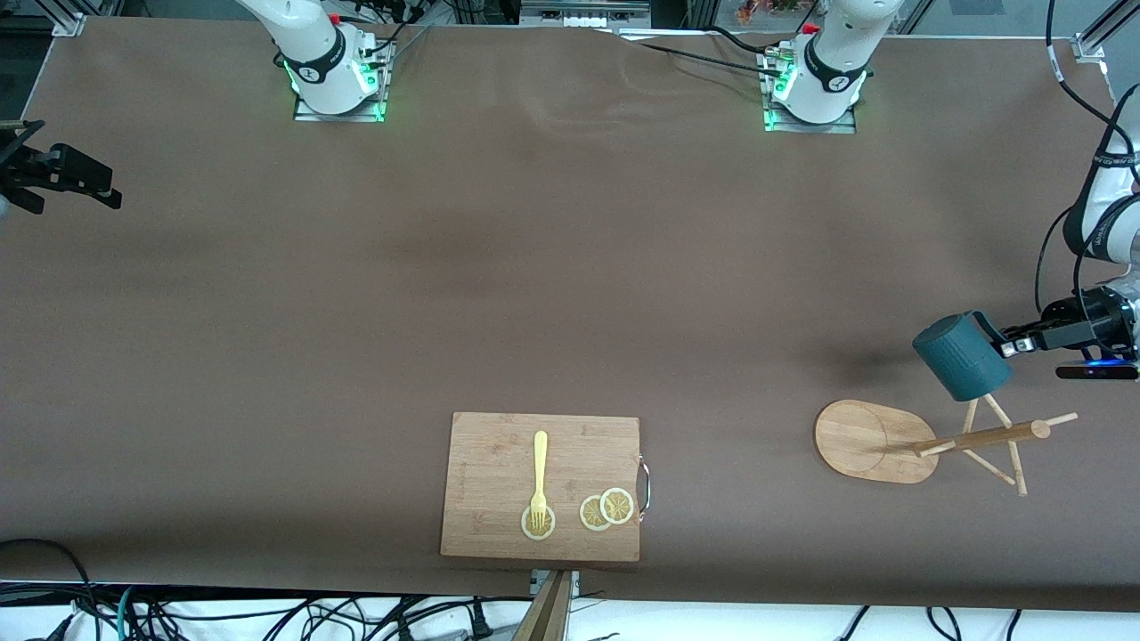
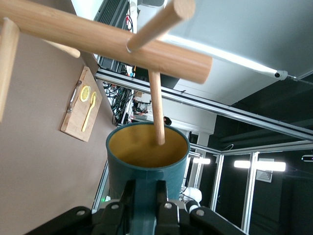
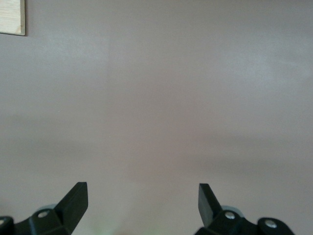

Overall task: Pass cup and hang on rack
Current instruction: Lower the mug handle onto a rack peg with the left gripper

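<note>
Left gripper (image 1: 1005,345) clamped on cup (image 1: 962,358) handle over rack (image 1: 926,442), right gripper (image 3: 143,198) parted, waiting

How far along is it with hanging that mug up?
The pass looks done: the left hand grips the cup by its handle, while the right hand waits open above bare table. In hand: the cup is tilted over the rack, and the left wrist view shows a peg poking into its mouth. Left: hooking the handle on and letting go.

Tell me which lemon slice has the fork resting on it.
The lone slice, toward the right arm's end of the cutting board: the fork has its tines on it. The other two slices overlap each other, untouched.
</note>
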Controlling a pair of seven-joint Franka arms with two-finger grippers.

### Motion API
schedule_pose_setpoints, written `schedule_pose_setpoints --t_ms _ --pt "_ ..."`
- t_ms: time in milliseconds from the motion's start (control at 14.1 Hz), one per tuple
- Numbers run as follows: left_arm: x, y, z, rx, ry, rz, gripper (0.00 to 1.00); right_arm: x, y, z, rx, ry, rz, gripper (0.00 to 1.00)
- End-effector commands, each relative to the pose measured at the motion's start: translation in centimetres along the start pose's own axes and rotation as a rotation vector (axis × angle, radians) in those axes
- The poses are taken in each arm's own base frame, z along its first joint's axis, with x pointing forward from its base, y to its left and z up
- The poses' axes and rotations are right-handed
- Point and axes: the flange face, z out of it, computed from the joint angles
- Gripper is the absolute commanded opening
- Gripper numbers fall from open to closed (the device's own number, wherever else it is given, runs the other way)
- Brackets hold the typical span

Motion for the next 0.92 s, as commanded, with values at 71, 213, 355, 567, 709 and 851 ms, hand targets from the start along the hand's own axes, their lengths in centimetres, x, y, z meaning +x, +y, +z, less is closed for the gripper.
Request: schedule_pose_setpoints --t_ms 71,213,355,567,709,851 --pt "3.4 -0.3 -1.2 -0.048 0.017 -0.002 0.00 0.1 -0.1 -0.6 -0.015 -0.009 -0.006 1.00" --pt "4.0 -0.9 -1.2 -0.056 0.018 -0.004 0.00 0.1 -0.1 -0.7 -0.015 -0.008 -0.006 1.00" --pt "4.8 -0.5 -1.1 -0.032 0.039 0.002 0.00 0.1 -0.1 -0.7 -0.015 -0.008 -0.006 1.00" --pt "5.2 -0.4 -1.0 -0.033 0.055 -0.022 0.00 0.1 -0.1 -0.7 -0.015 -0.008 -0.006 1.00" --pt "5.2 -0.7 -1.2 -0.035 0.056 -0.013 0.00 0.1 -0.1 -0.7 -0.015 -0.008 -0.006 1.00" --pt "5.3 -1.5 -2.0 -0.033 0.070 -0.020 0.00 0.1 -0.1 -0.7 -0.015 -0.008 -0.006 1.00"
